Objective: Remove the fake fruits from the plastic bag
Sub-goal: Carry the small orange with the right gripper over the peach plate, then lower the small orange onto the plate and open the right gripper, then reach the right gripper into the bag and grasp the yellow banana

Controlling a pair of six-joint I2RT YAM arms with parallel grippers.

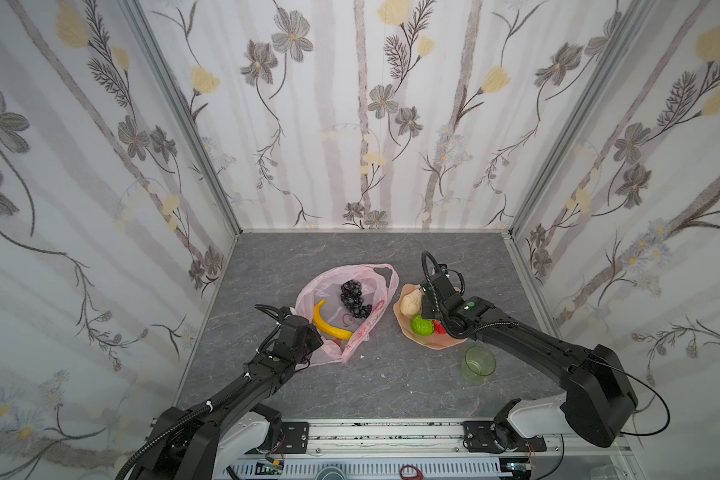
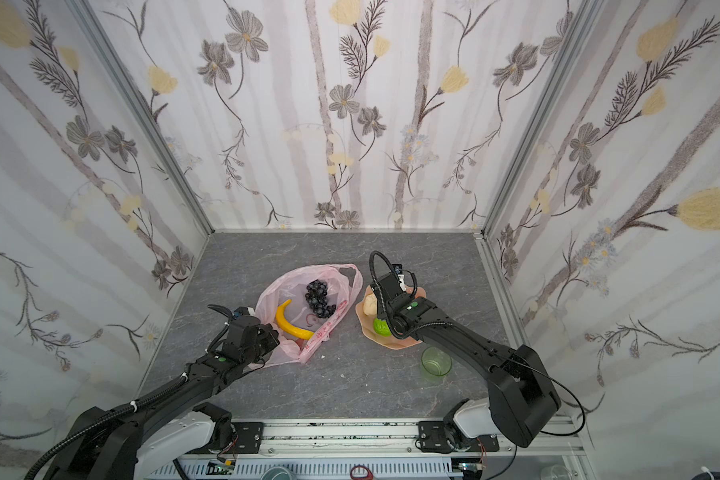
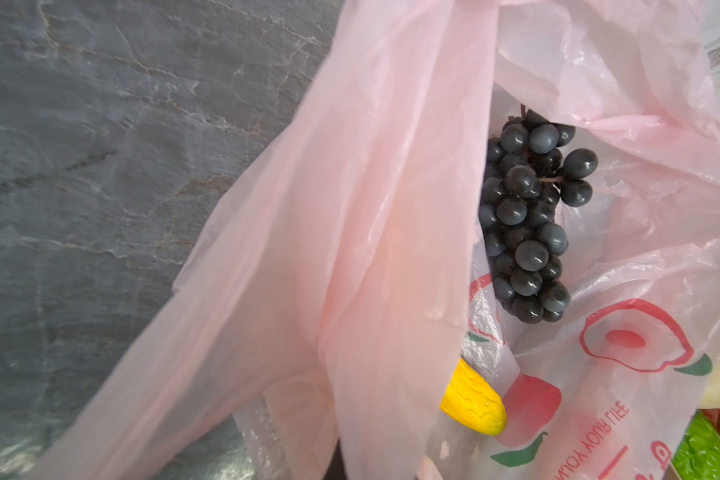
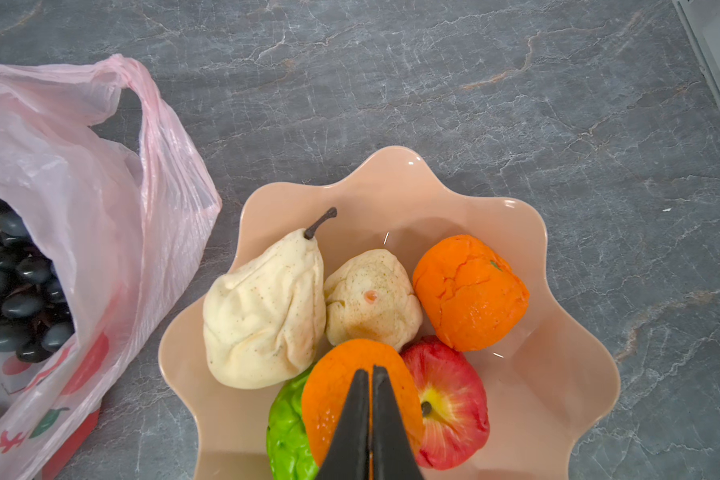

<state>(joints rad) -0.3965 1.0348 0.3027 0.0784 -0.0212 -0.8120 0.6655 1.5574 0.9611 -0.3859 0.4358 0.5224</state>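
The left end effector (image 1: 306, 338) pinches the near edge of the pink bag (image 1: 308, 297), apparently to expose the banana (image 1: 329, 324) and grapes (image 1: 353, 298); the right end effector (image 4: 368, 372), pressed together and empty, hovers over the fruit-filled plate (image 4: 558, 374).

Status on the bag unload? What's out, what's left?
Done: six fruits sit on the plate: beige pear, beige lump, orange, second orange, apple, green fruit. In hand: nothing lifted; right gripper is shut, empty, above the plate; left gripper seems to pinch the plastic bag's edge. Left: banana and grape bunch inside the bag.
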